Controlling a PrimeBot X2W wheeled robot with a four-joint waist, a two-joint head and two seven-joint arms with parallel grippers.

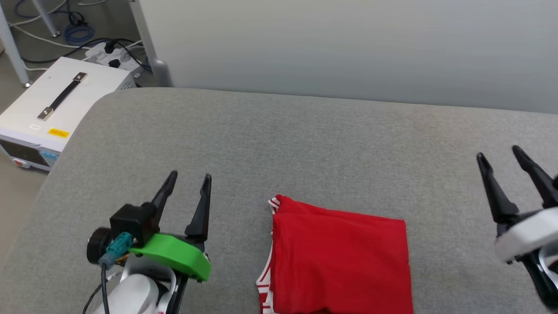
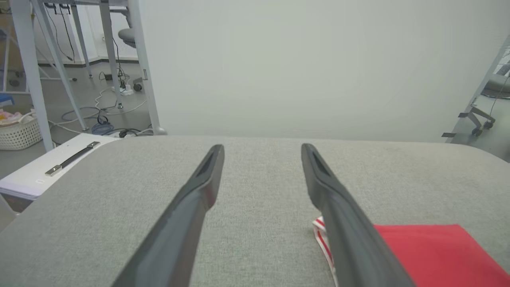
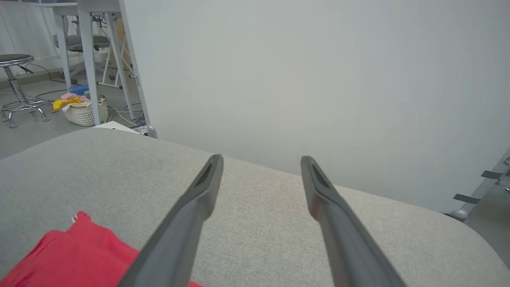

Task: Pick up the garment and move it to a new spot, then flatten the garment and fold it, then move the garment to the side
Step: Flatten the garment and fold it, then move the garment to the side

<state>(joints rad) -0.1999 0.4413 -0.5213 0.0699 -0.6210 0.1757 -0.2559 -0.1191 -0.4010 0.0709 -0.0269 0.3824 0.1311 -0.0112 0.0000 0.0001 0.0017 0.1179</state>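
Note:
The garment [image 1: 340,257] lies folded into a red rectangle near the front middle of the grey padded table [image 1: 305,144], with red-and-white striped trim along its left edge. My left gripper [image 1: 190,179] hovers open to the left of it, fingers apart with nothing between them. Far to the right, my right gripper [image 1: 499,152] stands open and empty as well. The left wrist view has the garment [image 2: 430,255] at its lower right, beside the left gripper [image 2: 262,148]. In the right wrist view the garment [image 3: 75,255] is at the lower left of the right gripper [image 3: 261,159].
A white box with a black handle [image 1: 56,104] stands on the floor off the table's left edge, with cables and a power strip [image 1: 109,54] behind it. A pale wall panel [image 1: 348,48] runs along the table's far edge. A laundry basket [image 3: 85,111] sits on the floor beyond.

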